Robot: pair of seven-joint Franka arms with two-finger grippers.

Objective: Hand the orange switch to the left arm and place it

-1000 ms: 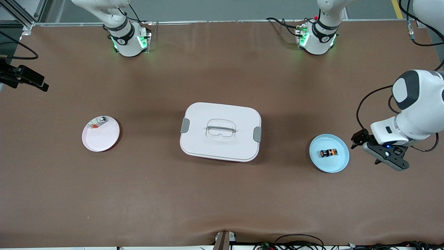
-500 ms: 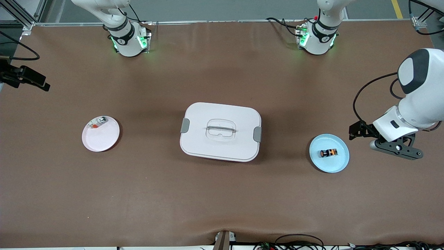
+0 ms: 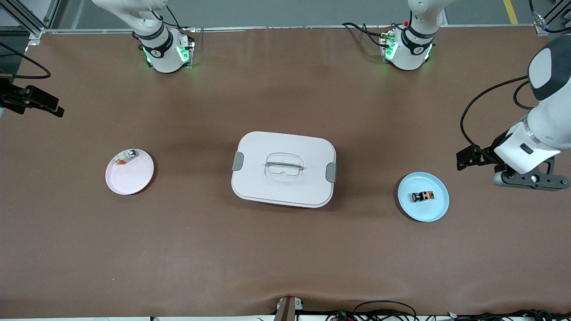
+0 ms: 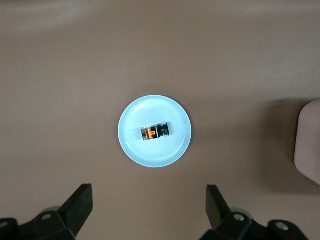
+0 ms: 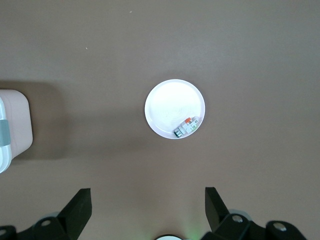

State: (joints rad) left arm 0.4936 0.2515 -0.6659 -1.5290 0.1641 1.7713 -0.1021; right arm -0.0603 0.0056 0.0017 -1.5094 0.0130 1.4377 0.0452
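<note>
The orange switch is a stubby black part with orange bands. It lies on its side on a small blue plate. It also shows in the left wrist view, on the same plate. My left gripper hangs over bare table beside the blue plate, toward the left arm's end. It is open and empty. My right gripper is open and empty, high over the table near the pink plate. The white box stands mid-table between the plates.
The pink plate toward the right arm's end holds a small silvery-white piece with an orange fleck, also in the right wrist view. The box's edge shows in both wrist views. The black thing with a cable at that table end is my right gripper.
My left gripper has moved mainly upward, with only a small shift sideways. The switch and the box have not moved.
</note>
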